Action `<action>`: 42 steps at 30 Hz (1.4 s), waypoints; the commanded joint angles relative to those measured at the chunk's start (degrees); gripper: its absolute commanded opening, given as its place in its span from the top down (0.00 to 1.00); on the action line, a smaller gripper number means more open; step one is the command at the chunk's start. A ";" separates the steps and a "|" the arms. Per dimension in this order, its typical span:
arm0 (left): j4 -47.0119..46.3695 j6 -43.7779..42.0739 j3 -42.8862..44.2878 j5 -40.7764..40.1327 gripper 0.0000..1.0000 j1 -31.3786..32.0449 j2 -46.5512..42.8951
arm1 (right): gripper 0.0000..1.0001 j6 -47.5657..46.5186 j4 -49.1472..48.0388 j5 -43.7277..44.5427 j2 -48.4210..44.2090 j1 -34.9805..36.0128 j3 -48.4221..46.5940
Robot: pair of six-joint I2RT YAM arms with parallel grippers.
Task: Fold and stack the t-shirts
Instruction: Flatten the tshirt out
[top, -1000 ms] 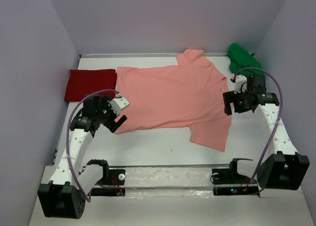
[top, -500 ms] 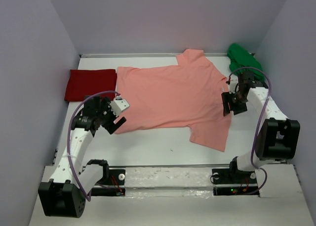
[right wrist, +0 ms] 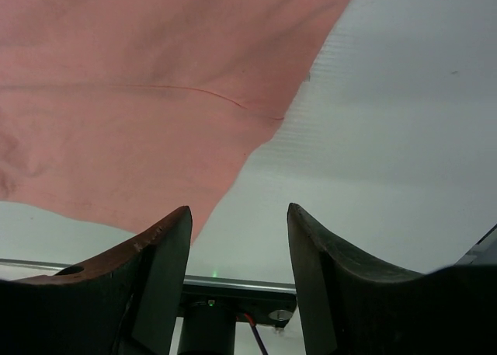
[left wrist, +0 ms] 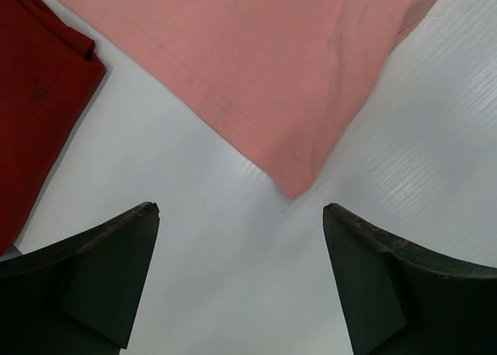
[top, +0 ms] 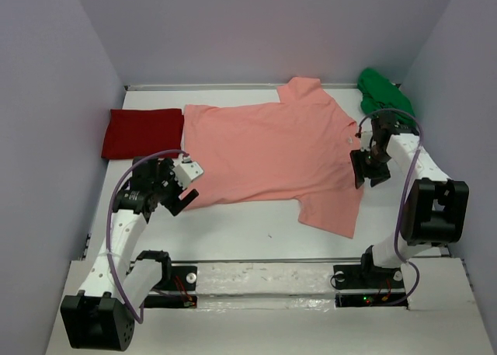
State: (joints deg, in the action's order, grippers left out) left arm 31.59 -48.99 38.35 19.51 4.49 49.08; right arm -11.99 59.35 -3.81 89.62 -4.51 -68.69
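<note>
The left gripper [left wrist: 241, 208] hangs wide open and the right gripper [right wrist: 238, 207] half open, both empty, beside the salmon-pink shirt [top: 272, 145].

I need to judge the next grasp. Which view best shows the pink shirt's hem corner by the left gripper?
Left wrist: the hem corner lies flat and sharp, ahead of the open left gripper. Top external shows it small; right wrist shows only the shirt's opposite side.

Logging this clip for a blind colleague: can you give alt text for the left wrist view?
A corner of the salmon-pink shirt lies flat on the white table just ahead of the open left claw, which holds nothing. The deep red shirt lies at the upper left.
</note>
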 commanded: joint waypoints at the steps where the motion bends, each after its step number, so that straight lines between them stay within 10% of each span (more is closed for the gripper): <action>1: -1.53 0.56 -1.08 0.27 0.01 -0.18 -0.83 | 0.42 -0.23 1.29 1.09 0.11 -0.32 1.10; 32: -8.13 2.76 -4.86 -0.87 0.01 -0.10 -2.06 | 0.48 2.06 -5.30 -4.89 11.80 -0.32 3.29; 42: -8.22 2.76 -4.95 -0.61 0.01 -0.10 -1.53 | 0.64 3.11 -7.76 -4.27 14.52 -0.32 4.17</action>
State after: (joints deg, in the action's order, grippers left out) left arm 24.80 -46.44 34.13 18.81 4.49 48.10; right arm -9.72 54.52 -7.73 102.69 -4.51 -63.96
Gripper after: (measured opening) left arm 0.989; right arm 0.397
